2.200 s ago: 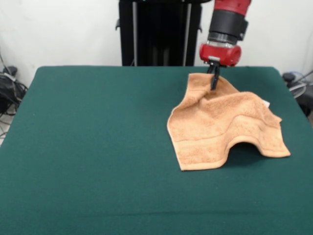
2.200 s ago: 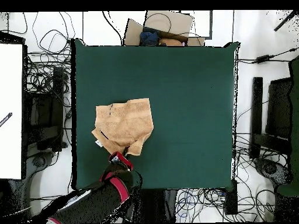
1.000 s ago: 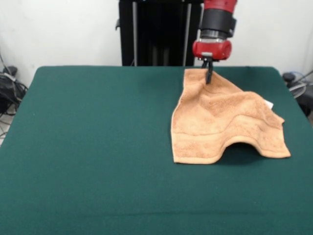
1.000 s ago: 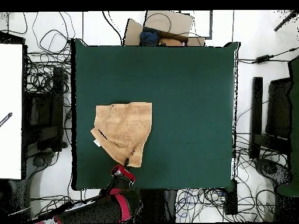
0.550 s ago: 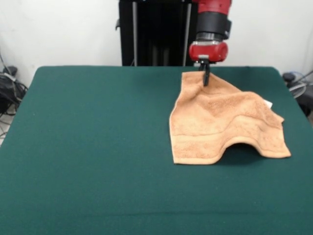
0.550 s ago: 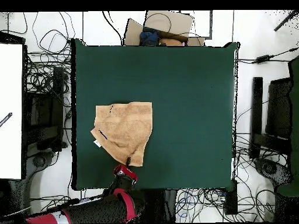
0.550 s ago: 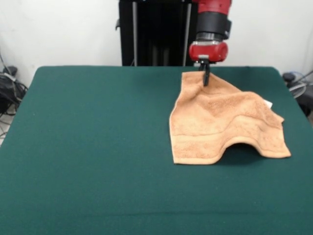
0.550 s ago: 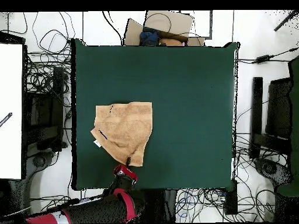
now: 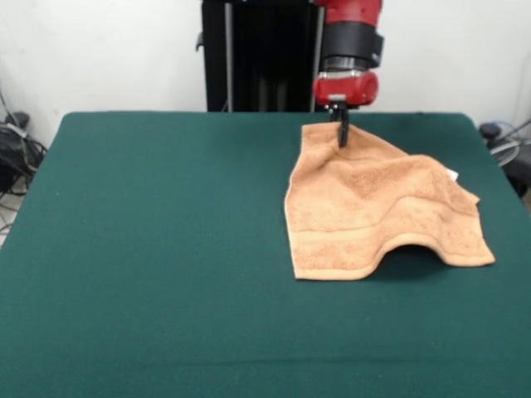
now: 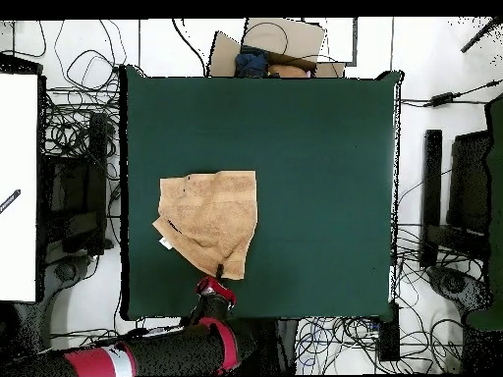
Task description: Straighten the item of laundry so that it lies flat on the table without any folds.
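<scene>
The towel point(image 9: 377, 207), right of centre on the table point(image 9: 149, 249), is pinched at its top corner by the gripper point(image 9: 341, 133). Most is spread out, but a raised hump at the lower edge remains to be flattened.

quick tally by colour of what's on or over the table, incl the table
orange-tan: 1, the towel
dark green: 1, the table
red and black: 1, the gripper pinching the towel's far corner
total: 3
</scene>
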`<state>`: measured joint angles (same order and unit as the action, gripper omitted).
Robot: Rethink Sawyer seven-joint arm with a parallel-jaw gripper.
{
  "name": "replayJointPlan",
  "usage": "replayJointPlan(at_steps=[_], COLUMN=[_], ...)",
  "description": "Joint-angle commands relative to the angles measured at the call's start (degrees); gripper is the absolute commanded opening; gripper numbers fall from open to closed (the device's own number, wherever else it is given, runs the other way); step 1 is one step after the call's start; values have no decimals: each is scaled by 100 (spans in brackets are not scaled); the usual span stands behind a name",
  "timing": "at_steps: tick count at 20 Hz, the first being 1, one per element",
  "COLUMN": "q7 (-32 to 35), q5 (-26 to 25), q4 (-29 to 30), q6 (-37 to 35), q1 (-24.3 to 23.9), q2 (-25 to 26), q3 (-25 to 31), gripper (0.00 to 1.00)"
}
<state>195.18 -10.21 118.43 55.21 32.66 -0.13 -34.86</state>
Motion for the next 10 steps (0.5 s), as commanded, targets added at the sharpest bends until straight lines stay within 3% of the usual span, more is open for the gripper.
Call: replayJointPlan(at_steps=[1, 10], q7=[-245, -622], q5=[-395, -1088], q4=[23, 145], q6=[471, 1505], q1=[-391, -1145], q2=[6, 423], q3=[178, -214], gripper=[0, 0])
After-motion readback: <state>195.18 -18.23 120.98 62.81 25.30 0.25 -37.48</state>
